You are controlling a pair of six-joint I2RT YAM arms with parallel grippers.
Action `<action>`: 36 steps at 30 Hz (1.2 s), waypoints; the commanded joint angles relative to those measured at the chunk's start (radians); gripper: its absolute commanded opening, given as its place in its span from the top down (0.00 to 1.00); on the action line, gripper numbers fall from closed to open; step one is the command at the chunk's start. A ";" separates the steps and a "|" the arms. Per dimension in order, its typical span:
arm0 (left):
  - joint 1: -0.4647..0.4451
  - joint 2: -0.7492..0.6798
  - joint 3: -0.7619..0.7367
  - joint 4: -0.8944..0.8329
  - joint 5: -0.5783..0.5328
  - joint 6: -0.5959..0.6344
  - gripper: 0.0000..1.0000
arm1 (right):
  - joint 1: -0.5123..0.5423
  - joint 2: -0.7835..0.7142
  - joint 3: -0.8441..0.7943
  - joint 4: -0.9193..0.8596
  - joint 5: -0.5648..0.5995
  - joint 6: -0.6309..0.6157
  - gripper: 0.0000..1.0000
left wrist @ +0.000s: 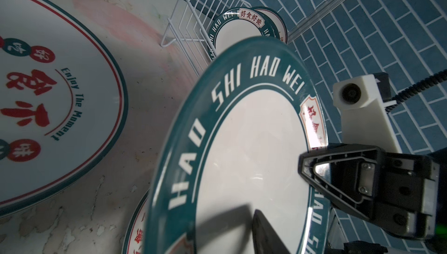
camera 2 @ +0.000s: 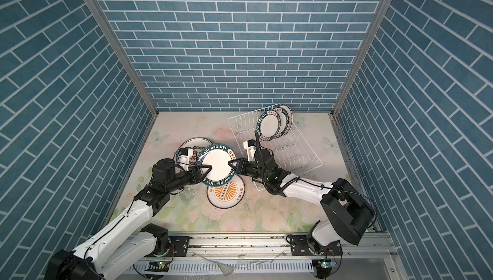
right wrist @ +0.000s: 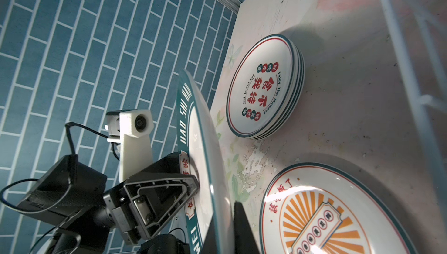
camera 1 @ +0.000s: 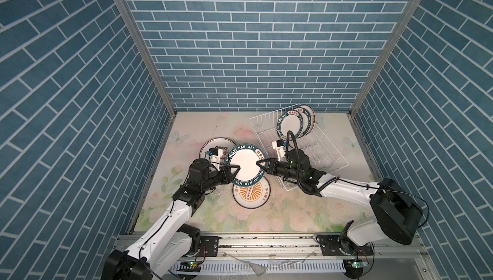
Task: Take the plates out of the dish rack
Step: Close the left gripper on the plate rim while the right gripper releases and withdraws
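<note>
A green-rimmed plate [camera 1: 246, 165] [camera 2: 217, 165] hangs tilted above the table between both arms. My right gripper [camera 1: 258, 162] [right wrist: 225, 216] is shut on its right rim. My left gripper [camera 1: 237, 169] [camera 2: 209, 168] straddles the opposite rim. One of its fingers [left wrist: 266, 235] lies over the plate's face and the other is hidden beneath. The white wire dish rack [camera 1: 266, 124] [camera 2: 242, 124] stands at the back right with plates [camera 1: 292, 124] [left wrist: 232, 35] upright at its far end. An orange sunburst plate [camera 1: 250, 194] [right wrist: 338, 216] lies flat below the held one.
A stack of several red-lettered plates [camera 1: 213, 145] [right wrist: 263, 88] lies on the floral table [camera 1: 293, 212] to the left, behind the left wrist. Blue brick walls close three sides. A metal rail [camera 1: 266, 241] runs along the front edge.
</note>
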 commanded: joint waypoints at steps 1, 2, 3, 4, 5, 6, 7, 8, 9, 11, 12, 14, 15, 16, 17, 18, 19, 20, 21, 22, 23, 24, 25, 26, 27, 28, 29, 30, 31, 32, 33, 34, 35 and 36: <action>-0.005 0.006 -0.010 0.058 0.053 0.017 0.61 | 0.008 0.018 0.007 0.012 -0.016 0.009 0.87; -0.005 0.010 -0.009 0.062 0.060 0.017 0.64 | 0.009 0.019 0.010 0.007 -0.017 0.006 0.84; -0.005 0.014 -0.009 0.068 0.068 0.017 0.67 | 0.007 0.021 0.017 -0.004 -0.017 -0.001 0.79; -0.004 0.018 -0.010 0.074 0.076 0.016 0.70 | 0.009 0.021 0.027 -0.027 -0.012 -0.010 0.75; -0.005 0.022 -0.011 0.081 0.082 0.016 0.73 | 0.010 0.020 0.032 -0.047 -0.005 -0.018 0.71; -0.005 0.019 -0.015 0.085 0.083 0.016 0.76 | 0.011 0.019 0.038 -0.061 -0.002 -0.028 0.67; -0.005 0.016 -0.017 0.084 0.078 0.017 0.77 | 0.010 0.019 0.044 -0.070 0.000 -0.038 0.66; -0.004 0.012 -0.016 0.082 0.077 0.017 0.77 | 0.011 0.019 0.050 -0.082 0.000 -0.045 0.65; -0.005 0.008 -0.017 0.080 0.077 0.018 0.78 | 0.011 0.018 0.057 -0.096 0.001 -0.055 0.64; -0.004 0.001 -0.016 0.073 0.072 0.024 0.82 | 0.010 0.015 0.071 -0.125 0.003 -0.074 0.60; -0.004 -0.001 -0.017 0.067 0.066 0.025 0.84 | 0.011 0.011 0.080 -0.144 0.006 -0.087 0.58; -0.003 -0.006 -0.015 0.053 0.055 0.029 0.88 | 0.011 0.002 0.097 -0.193 0.013 -0.112 0.52; -0.001 -0.009 -0.017 0.051 0.054 0.028 0.90 | 0.010 -0.006 0.109 -0.229 0.020 -0.130 0.50; 0.001 -0.012 -0.017 0.050 0.053 0.027 0.91 | 0.010 -0.013 0.122 -0.258 0.027 -0.147 0.49; 0.002 -0.012 -0.019 0.050 0.052 0.025 0.92 | 0.009 -0.022 0.132 -0.292 0.039 -0.164 0.48; 0.004 -0.012 -0.019 0.049 0.053 0.023 0.94 | 0.011 -0.033 0.142 -0.328 0.054 -0.182 0.47; 0.005 -0.012 -0.019 0.047 0.054 0.021 0.96 | 0.010 -0.043 0.153 -0.361 0.067 -0.198 0.46; 0.006 -0.006 -0.021 0.050 0.058 0.018 1.00 | 0.009 -0.053 0.165 -0.398 0.085 -0.209 0.46; 0.008 0.001 -0.020 0.055 0.063 0.015 1.00 | 0.009 -0.062 0.176 -0.434 0.103 -0.221 0.44; 0.010 0.006 -0.022 0.060 0.064 0.010 1.00 | 0.011 -0.069 0.183 -0.455 0.113 -0.232 0.44; 0.011 0.014 -0.022 0.062 0.066 0.008 1.00 | 0.010 -0.075 0.192 -0.489 0.128 -0.240 0.42; 0.014 0.019 -0.021 0.063 0.069 0.007 1.00 | 0.010 -0.081 0.204 -0.527 0.147 -0.251 0.41; 0.015 0.019 -0.021 0.061 0.069 0.007 1.00 | 0.010 -0.086 0.215 -0.553 0.164 -0.260 0.40; 0.017 0.018 -0.018 0.054 0.065 0.008 1.00 | 0.010 -0.096 0.222 -0.580 0.185 -0.275 0.39; 0.021 0.015 -0.014 0.033 0.059 0.011 1.00 | 0.011 -0.107 0.232 -0.610 0.207 -0.290 0.38; 0.026 0.011 -0.010 0.018 0.057 0.016 1.00 | 0.011 -0.118 0.240 -0.637 0.226 -0.308 0.38; 0.029 0.007 -0.005 -0.006 0.049 0.023 1.00 | 0.011 -0.132 0.251 -0.671 0.252 -0.327 0.37; 0.031 0.005 0.001 -0.035 0.045 0.035 1.00 | 0.010 -0.147 0.266 -0.713 0.287 -0.348 0.37; 0.032 0.005 0.008 -0.058 0.043 0.045 1.00 | 0.011 -0.159 0.280 -0.753 0.323 -0.367 0.37; 0.031 0.006 0.016 -0.092 0.034 0.053 1.00 | 0.010 -0.172 0.297 -0.795 0.361 -0.385 0.36; 0.031 0.011 0.020 -0.119 0.025 0.060 1.00 | 0.011 -0.186 0.315 -0.835 0.398 -0.402 0.35; 0.032 0.016 0.023 -0.135 0.021 0.066 1.00 | 0.011 -0.197 0.328 -0.865 0.426 -0.417 0.34; 0.032 0.023 0.027 -0.162 0.010 0.066 1.00 | 0.011 -0.207 0.343 -0.900 0.469 -0.429 0.33; 0.031 0.032 0.029 -0.179 0.004 0.066 1.00 | 0.010 -0.217 0.357 -0.936 0.509 -0.442 0.32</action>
